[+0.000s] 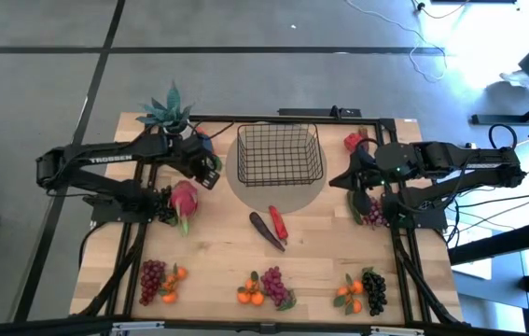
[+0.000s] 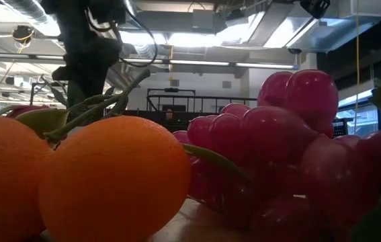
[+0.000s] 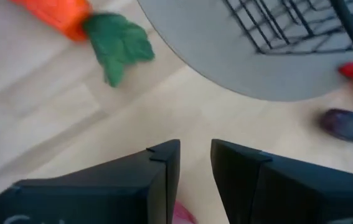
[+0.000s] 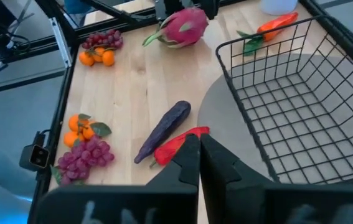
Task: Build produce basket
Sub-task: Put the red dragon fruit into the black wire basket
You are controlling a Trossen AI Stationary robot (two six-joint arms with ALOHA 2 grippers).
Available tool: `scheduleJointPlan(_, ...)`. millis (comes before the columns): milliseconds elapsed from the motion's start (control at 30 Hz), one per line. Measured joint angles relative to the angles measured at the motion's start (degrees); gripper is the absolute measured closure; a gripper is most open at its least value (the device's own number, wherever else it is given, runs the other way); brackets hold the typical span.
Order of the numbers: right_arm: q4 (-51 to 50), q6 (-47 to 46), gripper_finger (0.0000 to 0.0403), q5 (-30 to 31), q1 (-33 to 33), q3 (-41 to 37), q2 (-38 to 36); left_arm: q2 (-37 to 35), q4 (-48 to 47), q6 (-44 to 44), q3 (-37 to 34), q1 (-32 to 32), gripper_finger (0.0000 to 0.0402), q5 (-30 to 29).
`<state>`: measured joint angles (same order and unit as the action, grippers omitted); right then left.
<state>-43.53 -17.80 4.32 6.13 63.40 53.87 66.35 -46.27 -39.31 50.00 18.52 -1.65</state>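
Fingers of the left gripper [image 3: 195,180] set a narrow gap apart, empty, over bare worktop [image 1: 217,261] just beside the pink-red dragon fruit [image 1: 183,201]. Fingers of the right gripper [image 4: 200,163] closed together on nothing, poised to the right of the red pepper [image 4: 177,144] and the dark eggplant [image 4: 162,131], with the right arm standing at the basket's right side.

Basket [image 1: 280,155] of black wire mesh placed on a grey round mat [image 1: 278,194] at the back centre of the worktop, apparently still empty. Carrot [image 3: 61,14] lying near the mat's edge in the left wrist view. Eggplant and pepper lying side by side in front of the mat. Second red pepper [image 1: 353,142] near the right arm. Grape bunches with small oranges spread along the front edge: red grapes [image 1: 152,278], purple grapes [image 1: 272,285], black grapes [image 1: 374,288]. Another grape bunch [image 1: 373,213] partly hidden under the right arm. Spiky potted plant [image 1: 169,110] at the back left, not part of the produce.

Judged as handling: toy produce probably light and hollow, smooth enough to slip; eggplant and pepper best taken across the mid-body, perpendicular to the long axis; grape bunches lumpy, best pinched at the thick centre; dragon fruit bulky, needing wide-spread fingers around the widest part.
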Motion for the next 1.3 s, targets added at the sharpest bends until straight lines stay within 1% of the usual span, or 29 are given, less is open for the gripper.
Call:
scheduleJointPlan(167, 0.0, 0.3, 0.0402, -1.5, 0.0, 0.0, 0.0, -2.5, -0.1, -2.4, 0.0, 0.0, 0.0323, 5.4)
scheduleJointPlan(333, 0.0, 2.0, 0.0402, -1.6, 0.0, 0.0, 0.0, -5.8, -1.0, -4.0, 0.0, -0.8, 0.0323, 13.2)
scheduleJointPlan(433, 0.0, 1.9, 0.0402, -1.6, 0.0, 0.0, 0.0, -8.0, -3.0, -4.9, 0.0, -2.3, 0.0323, 17.3)
scheduleJointPlan(533, -0.1, 2.5, 0.0402, -1.6, 0.0, 0.0, 0.0, -9.8, -5.9, -7.8, 0.0, -4.8, 0.0323, 19.5)
scheduleJointPlan(633, -0.1, 3.4, 0.0402, -1.6, 0.0, 0.0, 0.0, -11.7, -9.8, -11.9, 0.0, -7.4, 0.0323, 20.4)
scheduleJointPlan(767, -0.1, 3.6, 0.0402, -1.6, 0.0, 0.0, 0.0, -14.3, -17.5, -20.9, 0.0, -11.1, 0.0323, 19.7)
scheduleJointPlan(867, 0.0, 4.6, 0.0402, -1.6, 0.0, 0.0, 0.0, -15.5, -22.1, -29.8, 0.0, -13.5, 0.0323, 16.0)
scheduleJointPlan(933, 0.0, 4.6, 0.0402, -1.6, 0.0, 0.0, 0.0, -15.8, -24.0, -33.6, 0.0, -15.4, 0.0323, 13.5)
scheduleJointPlan(1067, 0.0, 4.7, 0.0402, -1.6, 0.0, 0.0, 0.0, -15.8, -24.8, -37.6, 0.0, -18.5, 0.0323, 8.7)
scheduleJointPlan(1300, 0.0, 4.6, 0.0402, -1.6, 0.0, 0.0, 0.0, -13.7, -24.4, -40.5, -1.0, -21.9, 0.0323, 3.6)
